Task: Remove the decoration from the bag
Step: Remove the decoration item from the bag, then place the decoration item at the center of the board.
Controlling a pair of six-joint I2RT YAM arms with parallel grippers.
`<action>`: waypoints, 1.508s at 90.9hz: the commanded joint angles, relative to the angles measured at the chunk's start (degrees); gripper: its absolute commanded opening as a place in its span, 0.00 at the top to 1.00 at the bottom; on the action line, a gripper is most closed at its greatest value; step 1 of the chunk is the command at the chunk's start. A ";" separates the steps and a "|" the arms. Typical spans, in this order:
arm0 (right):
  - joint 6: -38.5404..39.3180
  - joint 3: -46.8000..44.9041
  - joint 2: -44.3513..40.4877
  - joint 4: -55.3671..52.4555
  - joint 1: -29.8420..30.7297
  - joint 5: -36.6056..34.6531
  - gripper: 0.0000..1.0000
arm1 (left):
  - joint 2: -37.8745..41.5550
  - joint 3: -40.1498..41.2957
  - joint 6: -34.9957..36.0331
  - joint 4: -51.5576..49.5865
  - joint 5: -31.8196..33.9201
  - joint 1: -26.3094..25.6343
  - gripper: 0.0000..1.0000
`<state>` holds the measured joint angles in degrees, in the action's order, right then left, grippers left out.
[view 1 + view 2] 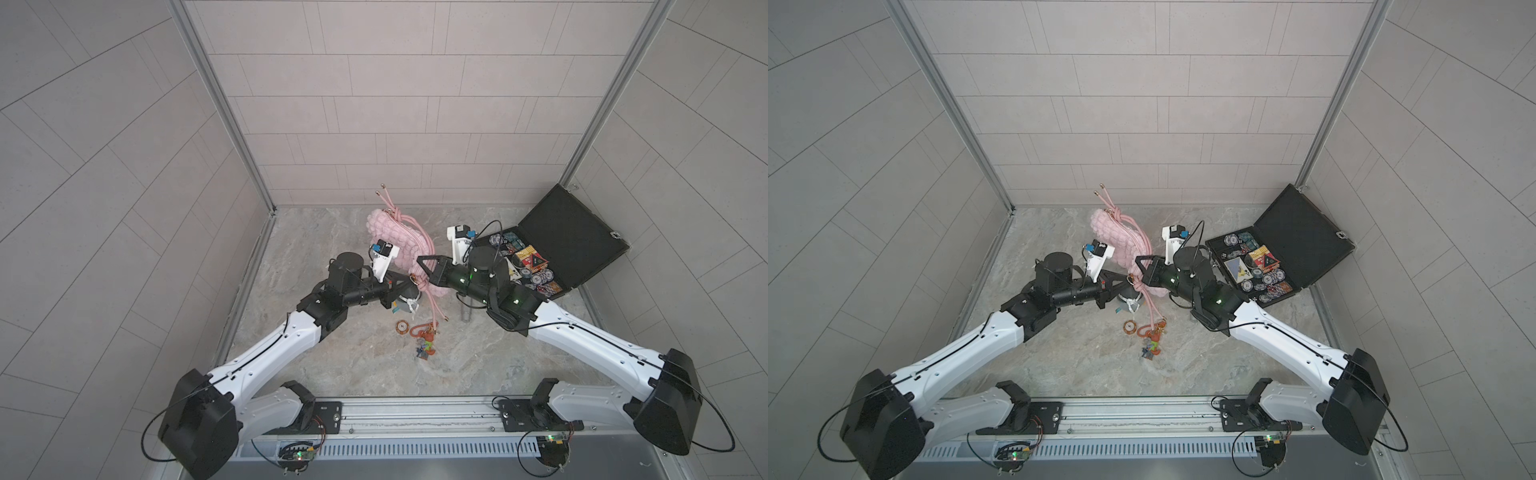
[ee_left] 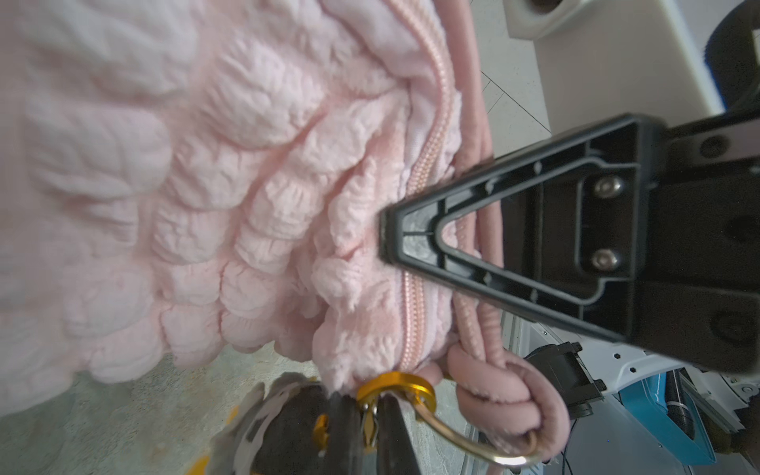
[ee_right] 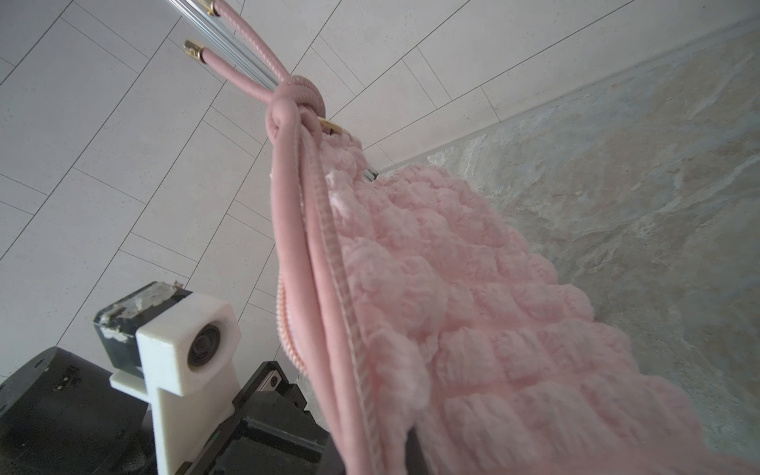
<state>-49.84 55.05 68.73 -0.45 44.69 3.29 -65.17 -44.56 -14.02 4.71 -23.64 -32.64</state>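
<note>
**Top views:** the bag (image 1: 390,243) (image 1: 1112,243) stands on edge, zip side up, running from near the tabletop's (image 1: 332,365) back edge to abt its ctr. Pink cords are knotted at both ends, w/ loose cord ends trailing frontward and backward. The left gripper (image 1: 410,285) and right gripper (image 1: 420,262) meet at the bag's near end, tips close together. A grey-white charm (image 1: 405,306) hangs just under the left gripper. Nearer the front edge lie an orange round piece (image 1: 402,327) and an orange clip w/ small coloured figures (image 1: 424,345), beside the cord ends. A black briefcase (image 1: 573,232) sits open in the back-right corner, holding poker chips (image 1: 540,276) + card packs. Their print is too small to read.

**Left wrist:** the left gripper (image 2: 362,401) is pinched nearly closed on a gold clip (image 2: 397,388) at the bag's (image 2: 205,185) corner, a small silver catch btwn its fingers (image 2: 341,427). The charm (image 2: 279,411), dark w/ pale patches and blurred, is just beside them. A brass ring (image 2: 473,446) passes thru the cord knot (image 2: 510,390). A right-gripper finger (image 2: 415,242) presses on the zip (image 2: 415,304) edge, cords passing behind it.

**Right wrist:** the bag (image 3: 473,308) and cords (image 3: 312,267) run into the right gripper's jaws, which are mostly out of frame and clamped on the bag's top edge. The far knot (image 3: 296,103) and gold-capped cord tips (image 3: 193,49) show beyond. The left arm's camera in a white mount (image 3: 193,341) sits beside the bag.
</note>
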 commanded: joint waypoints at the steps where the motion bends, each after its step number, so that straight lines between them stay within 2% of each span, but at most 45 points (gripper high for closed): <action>1: 6.53 0.26 -2.43 1.73 0.05 1.73 1.00 | 1.57 -2.40 -0.81 -3.68 3.13 -0.06 1.00; 20: 13.21 -1.80 -3.49 4.39 0.13 3.69 1.00 | 2.50 -4.14 -2.37 -6.77 3.36 0.94 1.00; 35: 19.51 -1.10 -3.09 0.30 1.70 1.36 1.00 | 1.83 -6.45 -3.75 -8.30 2.12 1.35 1.00; 52: 29.85 1.48 -1.41 -4.52 7.54 -10.30 1.00 | 2.09 -8.38 -7.12 -9.15 0.32 1.37 1.00; 71: 33.17 0.01 -1.86 -2.79 9.56 -18.81 1.00 | 2.39 -8.78 -7.80 -11.67 0.47 1.58 1.00; 80: 32.18 -1.88 -3.00 -1.02 9.38 -19.97 1.00 | 2.05 -9.60 -7.32 -13.22 0.72 1.60 1.00; 97: 29.33 -4.90 -6.40 -2.41 7.55 -22.41 1.00 | 2.06 -12.25 1.34 -28.03 7.91 1.72 1.00; 115: 27.35 -6.76 -9.13 -2.96 3.95 -20.37 1.00 | 4.56 -9.67 6.27 -36.80 10.66 1.71 0.99; 137: 26.18 -6.24 -7.46 -2.16 2.98 -17.29 1.00 | 1.84 -7.46 7.13 -44.96 8.15 1.51 0.85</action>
<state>-22.15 47.86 61.08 -5.34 47.81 -16.01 -62.11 -53.47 -8.45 -33.98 -13.89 -31.09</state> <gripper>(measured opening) 0.071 0.132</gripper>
